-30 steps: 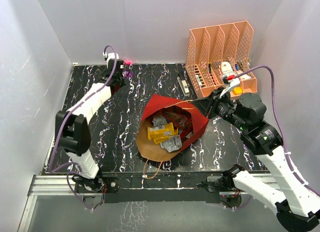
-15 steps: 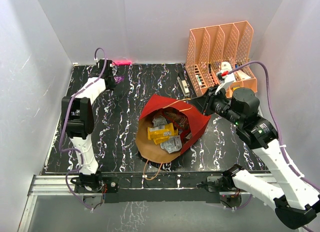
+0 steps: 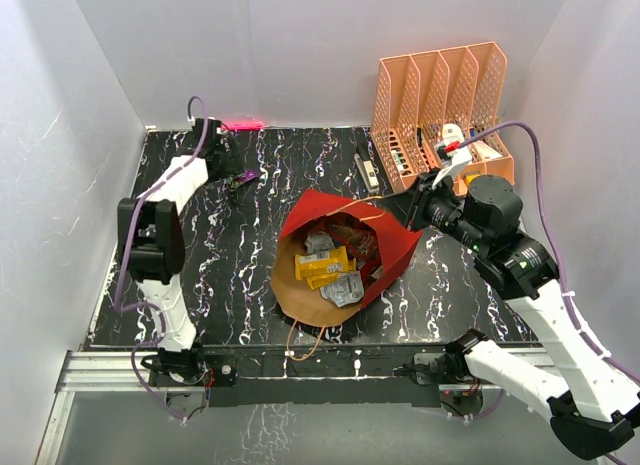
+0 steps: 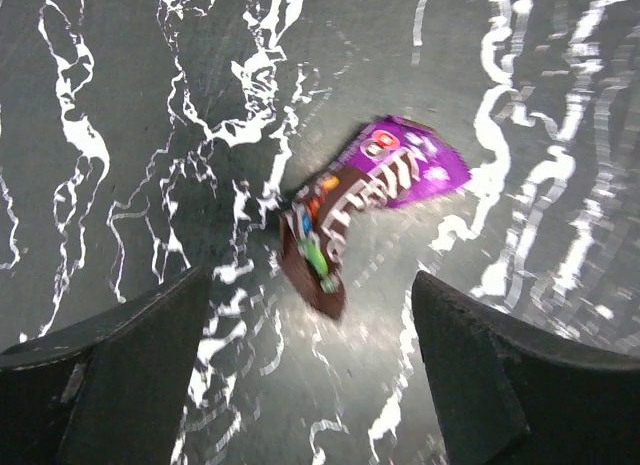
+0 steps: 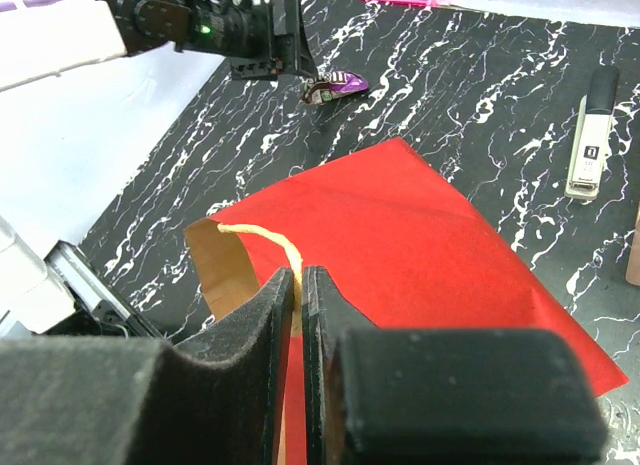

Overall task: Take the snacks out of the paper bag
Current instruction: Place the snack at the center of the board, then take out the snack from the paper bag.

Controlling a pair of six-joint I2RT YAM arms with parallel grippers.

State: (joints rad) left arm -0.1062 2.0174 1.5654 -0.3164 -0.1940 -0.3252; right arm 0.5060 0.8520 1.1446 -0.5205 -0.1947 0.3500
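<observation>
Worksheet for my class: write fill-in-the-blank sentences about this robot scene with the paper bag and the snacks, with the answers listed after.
The left gripper hovers with jaws ___ above the purple packet.
The purple packet lies on the table, ___ the paper bag.
The yellow packets lie ___ the paper bag.
The bag's cord handle is pinched by the right gripper, whose jaws are ___.
Missing words: open; outside; inside; shut.

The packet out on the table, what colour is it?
Purple and brown packet; the left wrist view shows it best.
</observation>
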